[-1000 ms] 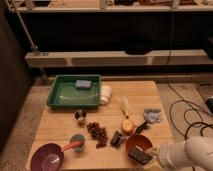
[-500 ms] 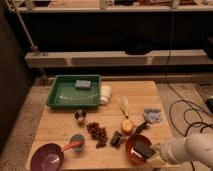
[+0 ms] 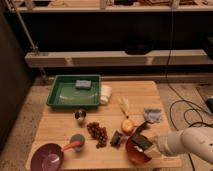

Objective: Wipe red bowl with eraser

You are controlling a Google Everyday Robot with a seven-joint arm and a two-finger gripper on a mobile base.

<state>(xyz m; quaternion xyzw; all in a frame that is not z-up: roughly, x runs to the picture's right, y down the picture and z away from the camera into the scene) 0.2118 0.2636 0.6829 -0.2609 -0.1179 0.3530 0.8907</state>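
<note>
The red bowl sits at the front edge of the wooden table, towards its right corner. The eraser is held up over the bowl's upper right part, dark face up and tilted. The gripper reaches in from the right over the bowl's rim, its fingers pinching the eraser; the white arm runs behind it off the right side of the picture.

Just left of the bowl lies a small dark block, with an orange-yellow fruit just behind it and a bunch of dark grapes further left. A pale husk-like thing lies behind the fruit, and a crumpled grey-blue cloth lies to the right. A small metal cup stands left of the grapes. Near the front left corner are a purple bowl and a red-handled scoop. At the back left is a green tray holding a grey-blue sponge, with a white roll touching the tray's right side.
</note>
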